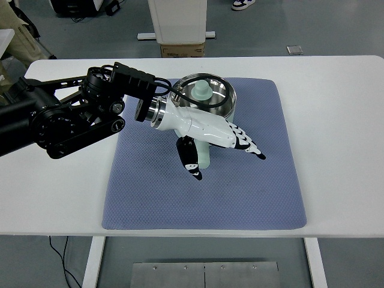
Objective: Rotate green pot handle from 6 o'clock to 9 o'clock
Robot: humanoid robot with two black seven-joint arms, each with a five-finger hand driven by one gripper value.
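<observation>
A steel pot (224, 99) with a glass lid and a pale green knob (201, 90) stands at the far middle of the blue mat (252, 198). Its pale green handle (205, 158) points toward me, at 6 o'clock. My left hand (222, 157), white with black fingertips, lies over that handle. The thumb (191, 161) hangs down against the handle's left side, and the fingers (243, 141) stretch out straight to the right above it. The hand looks open, with no closed grip on the handle. My palm hides the upper part of the handle.
The black left arm (66, 117) crosses the white table (342, 120) from the left edge. The mat covers the table's middle. Beyond the far edge stand a white pedestal and a cardboard box (182, 49) on the floor.
</observation>
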